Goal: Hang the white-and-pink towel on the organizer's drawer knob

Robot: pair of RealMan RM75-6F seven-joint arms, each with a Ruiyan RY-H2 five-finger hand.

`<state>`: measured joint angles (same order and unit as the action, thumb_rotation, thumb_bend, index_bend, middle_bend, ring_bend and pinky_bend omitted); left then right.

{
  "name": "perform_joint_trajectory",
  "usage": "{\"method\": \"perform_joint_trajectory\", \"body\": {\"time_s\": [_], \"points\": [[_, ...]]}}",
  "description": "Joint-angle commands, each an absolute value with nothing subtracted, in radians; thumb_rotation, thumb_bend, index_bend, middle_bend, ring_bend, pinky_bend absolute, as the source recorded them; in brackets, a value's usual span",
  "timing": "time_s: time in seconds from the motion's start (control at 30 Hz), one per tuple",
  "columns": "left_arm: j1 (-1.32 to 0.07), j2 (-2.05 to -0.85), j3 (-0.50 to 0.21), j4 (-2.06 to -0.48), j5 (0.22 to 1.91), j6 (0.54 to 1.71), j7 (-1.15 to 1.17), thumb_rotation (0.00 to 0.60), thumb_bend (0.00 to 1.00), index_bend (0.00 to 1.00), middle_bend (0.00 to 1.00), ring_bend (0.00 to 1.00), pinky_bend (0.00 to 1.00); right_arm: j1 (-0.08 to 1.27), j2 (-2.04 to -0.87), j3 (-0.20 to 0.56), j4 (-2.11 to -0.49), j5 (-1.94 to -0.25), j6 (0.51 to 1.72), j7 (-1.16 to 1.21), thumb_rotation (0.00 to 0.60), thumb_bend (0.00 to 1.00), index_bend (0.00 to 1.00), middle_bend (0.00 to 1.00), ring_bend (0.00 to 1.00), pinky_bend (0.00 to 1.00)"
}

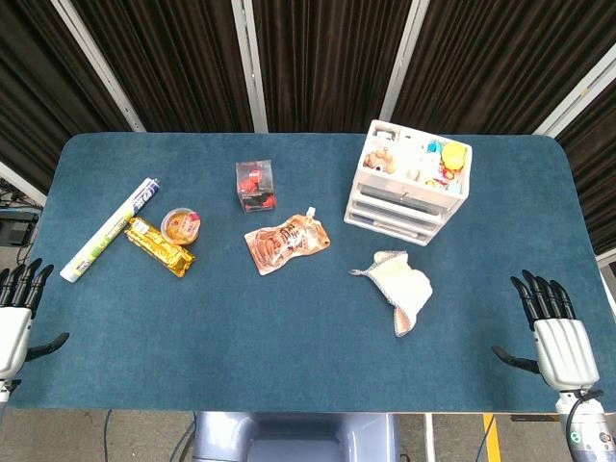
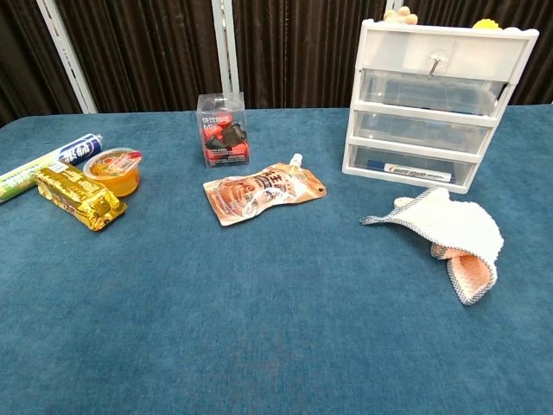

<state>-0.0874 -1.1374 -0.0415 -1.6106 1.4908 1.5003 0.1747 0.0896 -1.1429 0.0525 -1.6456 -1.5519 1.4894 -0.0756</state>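
The white-and-pink towel [image 1: 401, 289] [image 2: 457, 239] lies crumpled on the blue table just in front of the white three-drawer organizer [image 1: 409, 186] [image 2: 436, 104]. A small metal knob [image 2: 435, 61] sticks out of the top drawer. My right hand [image 1: 555, 332] hovers at the table's near right corner, fingers spread and empty, well to the right of the towel. At the near left edge my left hand [image 1: 16, 316] is also spread with nothing in it. Neither hand shows in the chest view.
An orange spout pouch [image 1: 286, 243] lies in the middle, a clear box with red contents [image 1: 255, 185] behind it. At the left are a jelly cup [image 1: 180, 225], a gold-wrapped bar [image 1: 159, 245] and a white-green tube [image 1: 110, 228]. Small toys fill the organizer's top.
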Motion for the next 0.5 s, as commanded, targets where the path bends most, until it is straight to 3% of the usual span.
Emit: {"method": "perform_joint_trajectory", "body": {"time_s": [0.03,0.23,0.4,0.5], "points": [[-0.087,-1.138,-0.043,-1.61,1.49,1.503,0.172,0.6,0.03,0.0,0.0,0.0,0.0,0.11,-1.143,0.061,-1.675,-1.554,1.467,-0.093,0.6,0.0,0.08,0.06,0.0,0.06],[-0.087,-1.142,-0.045,-1.61,1.495,1.509,0.173,0.6,0.03,0.0,0.0,0.0,0.0,0.197,-1.165,0.127,-1.744,-1.469,1.357,-0.203,0.6,0.0,0.11,0.26,0.22,0.38],[-0.087,-1.144,-0.047,-1.608,1.5,1.515,0.167,0.6,0.03,0.0,0.0,0.0,0.0,0.28,-1.21,0.187,-1.766,-1.364,1.264,-0.309,0.6,0.0,0.12,0.56,0.53,0.58],[-0.087,-1.143,-0.048,-1.605,1.502,1.518,0.169,0.6,0.03,0.0,0.0,0.0,0.0,0.331,-1.244,0.211,-1.772,-1.284,1.2,-0.381,0.6,0.0,0.13,0.65,0.62,0.63]]}}
